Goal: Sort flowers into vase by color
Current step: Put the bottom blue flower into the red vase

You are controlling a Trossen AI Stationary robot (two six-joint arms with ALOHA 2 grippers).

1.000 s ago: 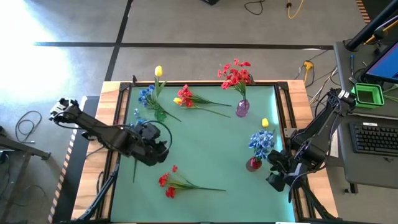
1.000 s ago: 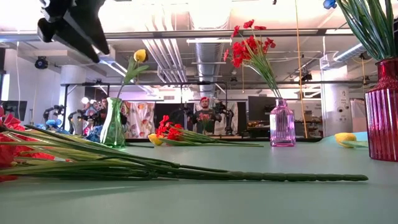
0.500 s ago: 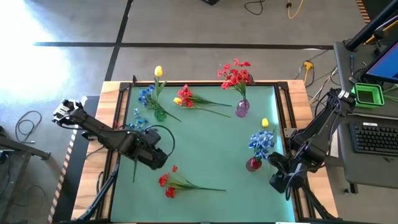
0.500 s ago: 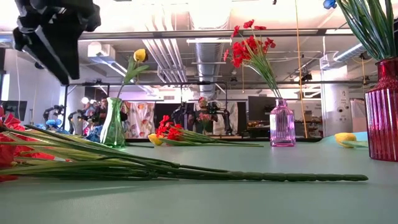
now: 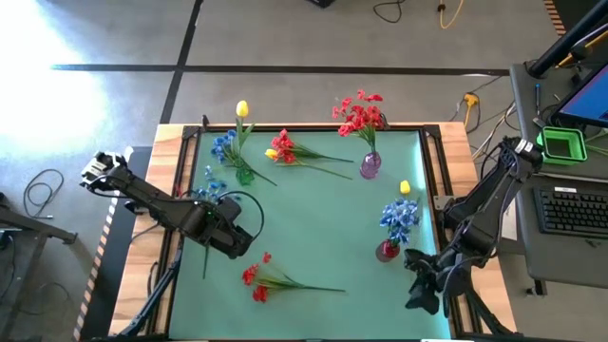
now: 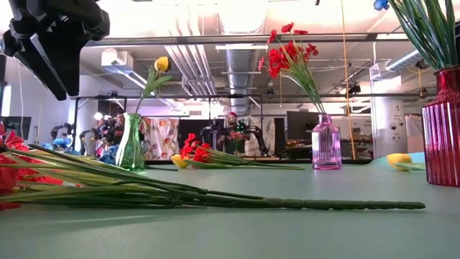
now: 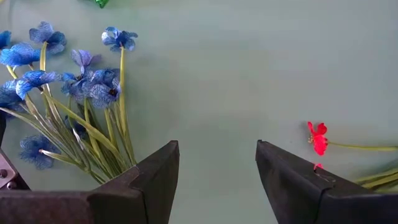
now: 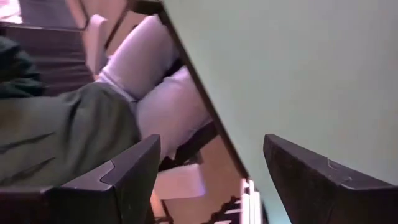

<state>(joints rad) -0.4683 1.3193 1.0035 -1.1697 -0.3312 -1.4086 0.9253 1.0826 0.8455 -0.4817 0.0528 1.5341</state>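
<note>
- green mat tabletop [image 5: 323,223] with a wooden rim showing around it, grey floor beyond. the low view looks into a big workshop room with pipes on the ceiling.
- flowers are all over: a loose red bunch [image 5: 258,277] lying flat at about 6 o'clock on the mat, red and yellow stems [image 5: 285,150] lying at 12 o'clock, a loose blue bunch [image 7: 74,87] at 9 o'clock.
- green vase [image 5: 246,174] at 11 o'clock has a yellow tulip in it and blue ones lying by it, purple vase [image 5: 370,165] at 1 o'clock holds red, red vase [image 5: 387,250] at 4 o'clock holds blue.
- left pincer [image 7: 214,180] hangs over bare mat between the blue bunch and the red one, jaws apart, nothing in them.
- right pincer [image 8: 208,180] sits off the mat's 5 o'clock corner, spread wide and empty.
- middle of the mat is open; the edges near 3 o'clock are crowded by the red vase and a stray yellow head [image 5: 406,188].
</note>
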